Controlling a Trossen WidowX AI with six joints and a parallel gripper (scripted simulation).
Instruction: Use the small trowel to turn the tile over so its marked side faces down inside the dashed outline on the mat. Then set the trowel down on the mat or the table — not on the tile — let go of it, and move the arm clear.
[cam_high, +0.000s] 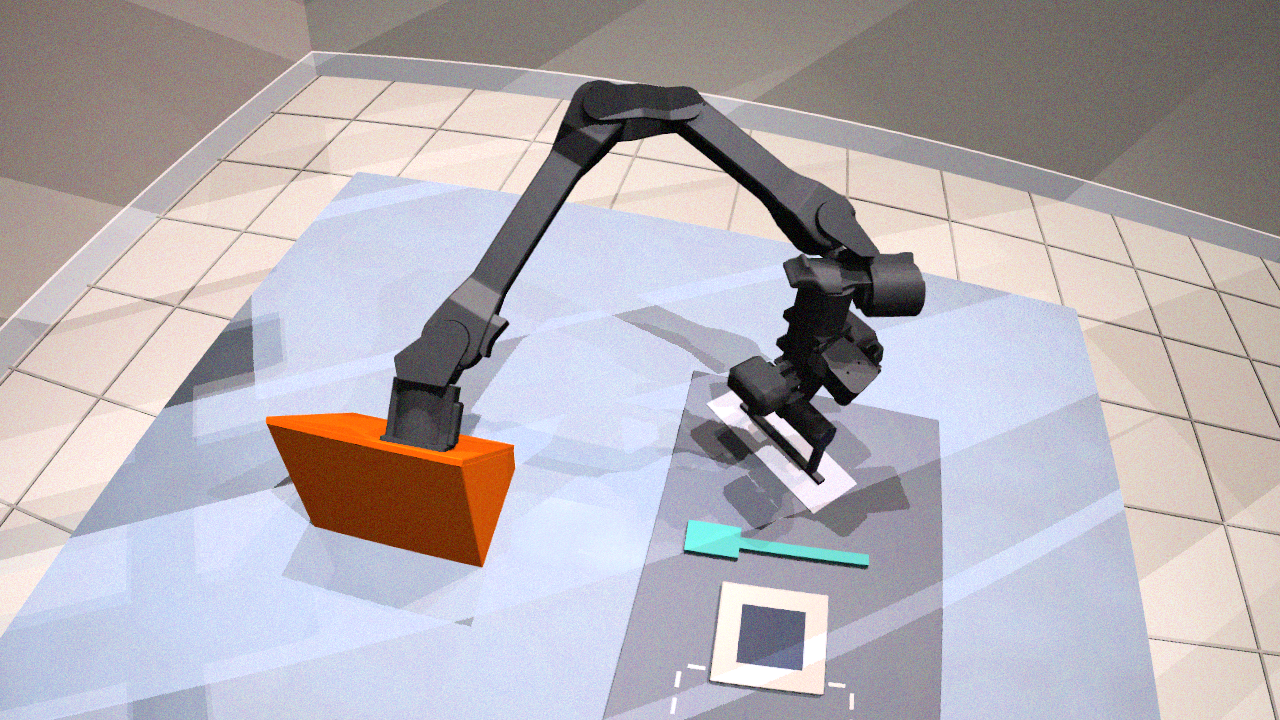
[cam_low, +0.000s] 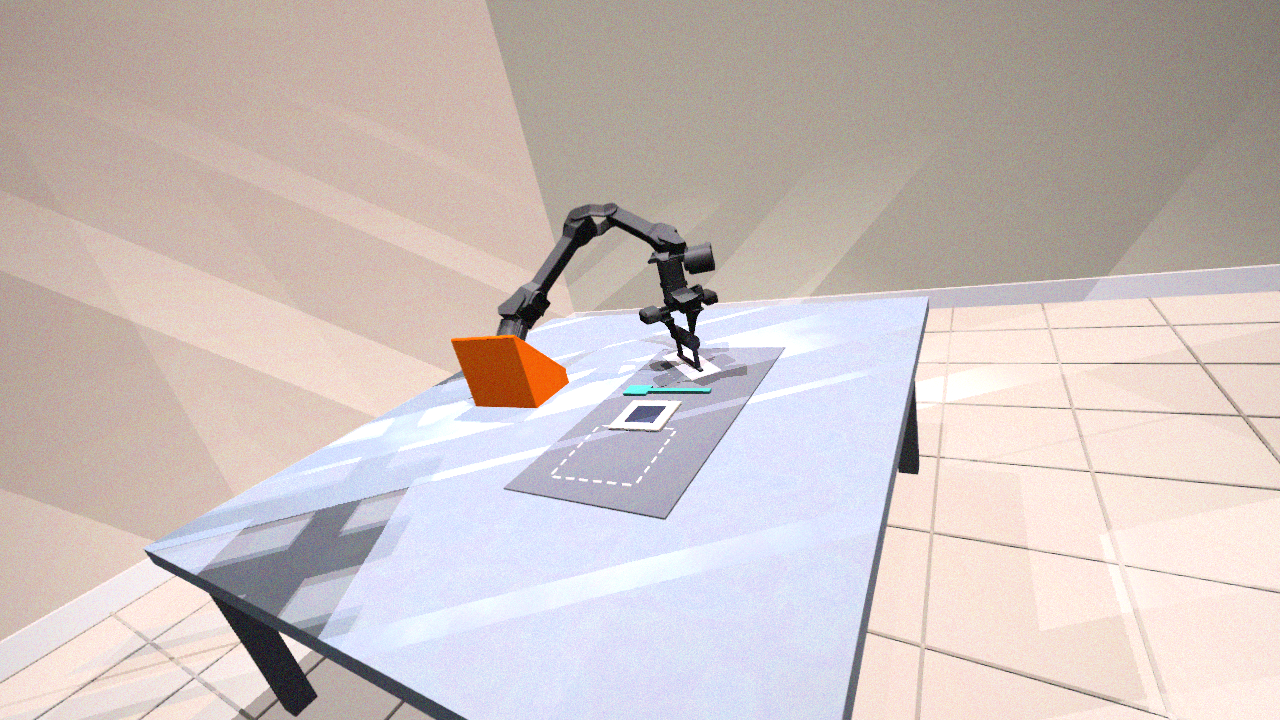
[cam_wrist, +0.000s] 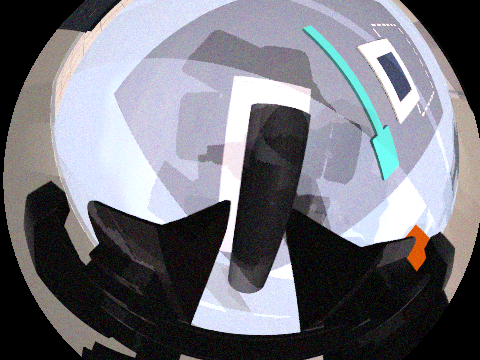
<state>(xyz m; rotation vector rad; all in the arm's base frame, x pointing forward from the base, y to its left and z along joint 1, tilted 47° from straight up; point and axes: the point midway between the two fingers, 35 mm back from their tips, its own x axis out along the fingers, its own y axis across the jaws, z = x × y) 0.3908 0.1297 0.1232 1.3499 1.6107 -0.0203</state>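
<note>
The pale square tile with a dark blue marked face (cam_high: 771, 636) (cam_low: 644, 414) (cam_wrist: 395, 77) lies face up, short of sitting inside the white dashed outline (cam_high: 695, 667) (cam_low: 610, 483) (cam_wrist: 384, 24). Away from the outline, beyond a flat turquoise spatula (cam_high: 713, 540) (cam_low: 637, 390) (cam_wrist: 386, 152) beside the tile, rests what I take for the trowel: a black cylindrical handle over a thin white blade (cam_high: 832, 488) (cam_low: 707, 368) (cam_wrist: 275, 150).

The likeliest trouble is a skewed grip: though the handle sits roughly midway between the fingers, closing could twist or drag the trowel. A weak hold might later let it roll under the tile's weight.

The black jointed arm (cam_high: 537, 214) (cam_low: 554, 264) arches high, wrist bent down. Its pincer (cam_high: 810, 420) (cam_low: 683, 333) (cam_wrist: 259, 211) straddles the handle, partly spread, seemingly without a firm pinch.
</note>
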